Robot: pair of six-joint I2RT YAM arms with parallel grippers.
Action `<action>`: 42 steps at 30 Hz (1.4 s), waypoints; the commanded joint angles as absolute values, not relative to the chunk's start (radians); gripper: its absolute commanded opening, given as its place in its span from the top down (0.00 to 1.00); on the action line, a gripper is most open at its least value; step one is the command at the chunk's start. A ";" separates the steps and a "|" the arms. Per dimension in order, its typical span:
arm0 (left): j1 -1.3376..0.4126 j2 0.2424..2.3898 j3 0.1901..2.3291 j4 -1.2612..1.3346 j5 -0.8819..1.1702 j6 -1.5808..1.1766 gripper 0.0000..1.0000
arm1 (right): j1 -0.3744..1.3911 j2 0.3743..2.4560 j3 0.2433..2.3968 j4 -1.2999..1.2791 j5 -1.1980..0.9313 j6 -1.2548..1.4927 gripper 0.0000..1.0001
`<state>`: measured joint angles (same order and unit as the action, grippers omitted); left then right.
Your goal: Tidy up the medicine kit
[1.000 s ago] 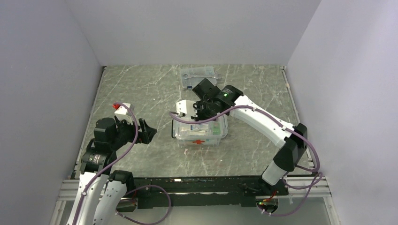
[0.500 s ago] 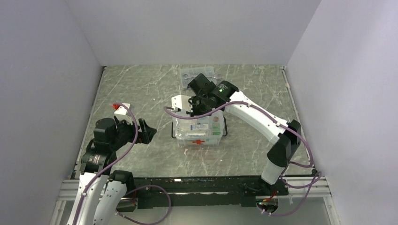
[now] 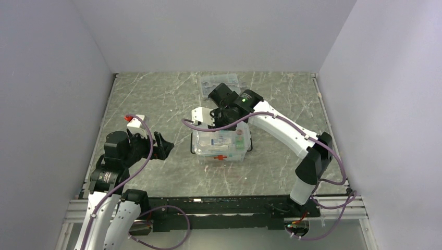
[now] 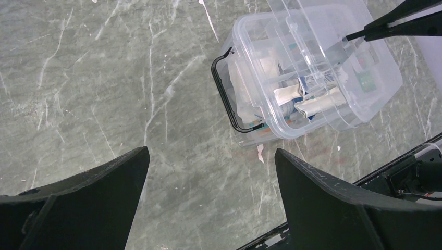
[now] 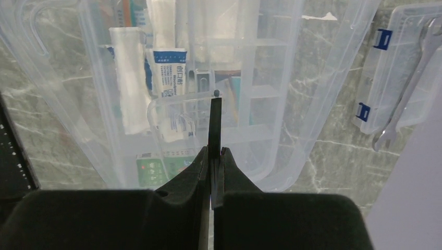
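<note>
Two things are lying on the grey marbled surface: the box near the middle and, just beyond it, a flat tool case with blue latches. The right gripper is reaching over the box, its arm crossing above the case's near edge. It is pinching a thin wall of the clear divided tray, jaws closed on it, and holding the tray over the box. The left gripper is hovering well to the box's left, jaws spread wide and holding nothing. The box is showing tubes and packets through its clear walls, a black handle at the end facing the left gripper, and a red cross on its near side. Its long axis is running left to right.
</note>
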<state>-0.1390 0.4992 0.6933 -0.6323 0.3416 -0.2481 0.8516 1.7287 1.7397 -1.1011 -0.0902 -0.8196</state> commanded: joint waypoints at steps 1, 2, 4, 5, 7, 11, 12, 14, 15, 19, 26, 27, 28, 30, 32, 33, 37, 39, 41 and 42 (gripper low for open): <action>-0.141 0.495 0.692 -0.592 0.338 -0.243 0.02 | 0.861 1.732 1.781 -1.155 -0.122 -0.779 1.00; -0.141 0.494 0.692 -0.592 0.338 -0.243 0.02 | 0.863 1.736 1.785 -1.162 -0.113 -0.773 1.00; -0.141 0.494 0.692 -0.592 0.339 -0.243 0.02 | 0.866 1.739 1.790 -1.168 -0.105 -0.759 1.00; -0.141 0.493 0.691 -0.593 0.340 -0.243 0.02 | 0.866 1.739 1.793 -1.168 -0.105 -0.751 1.00; -0.141 0.493 0.692 -0.592 0.341 -0.242 0.02 | 0.868 1.747 1.802 -1.169 -0.106 -0.736 1.00; -0.141 0.493 0.692 -0.592 0.342 -0.243 0.02 | 0.876 1.771 1.824 -1.161 -0.103 -0.716 1.00; -0.141 0.493 0.692 -0.593 0.342 -0.243 0.02 | 0.877 1.776 1.827 -1.154 -0.103 -0.713 1.00; -0.141 0.491 0.692 -0.593 0.342 -0.243 0.02 | 0.879 1.787 1.837 -1.143 -0.106 -0.710 1.00; -0.142 0.491 0.692 -0.594 0.341 -0.243 0.02 | 0.878 1.792 1.843 -1.140 -0.106 -0.710 1.00; -0.143 0.488 0.692 -0.595 0.339 -0.244 0.02 | 0.879 1.814 1.852 -1.137 -0.105 -0.715 1.00; -0.145 0.489 0.691 -0.594 0.339 -0.242 0.02 | 0.880 1.833 1.841 -1.116 -0.124 -0.718 1.00; -0.146 0.489 0.691 -0.594 0.339 -0.243 0.02 | 0.881 1.835 1.838 -1.111 -0.125 -0.717 1.00; -0.146 0.489 0.691 -0.594 0.339 -0.243 0.02 | 0.881 1.835 1.833 -1.105 -0.127 -0.716 1.00; -0.146 0.489 0.690 -0.593 0.339 -0.243 0.02 | 0.881 1.836 1.825 -1.092 -0.130 -0.714 1.00; -0.146 0.489 0.690 -0.592 0.339 -0.244 0.02 | 0.883 1.837 1.814 -1.078 -0.133 -0.712 1.00; -0.145 0.489 0.690 -0.592 0.339 -0.244 0.02 | 0.883 1.838 1.807 -1.074 -0.137 -0.712 1.00; -0.146 0.488 0.690 -0.592 0.336 -0.245 0.02 | 0.893 1.853 1.797 -1.068 -0.147 -0.712 1.00; -0.146 0.488 0.690 -0.592 0.335 -0.244 0.02 | 0.897 1.857 1.790 -1.066 -0.151 -0.715 1.00; -0.146 0.487 0.689 -0.592 0.336 -0.244 0.02 | 0.905 1.856 1.776 -1.056 -0.150 -0.718 1.00; -0.146 0.488 0.689 -0.592 0.336 -0.244 0.02 | 0.907 1.856 1.768 -1.051 -0.148 -0.719 1.00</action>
<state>-0.1421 0.4992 0.6903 -0.6319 0.3416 -0.2481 0.8825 1.8442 1.7893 -1.1412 -0.0883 -0.7216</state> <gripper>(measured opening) 0.980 0.050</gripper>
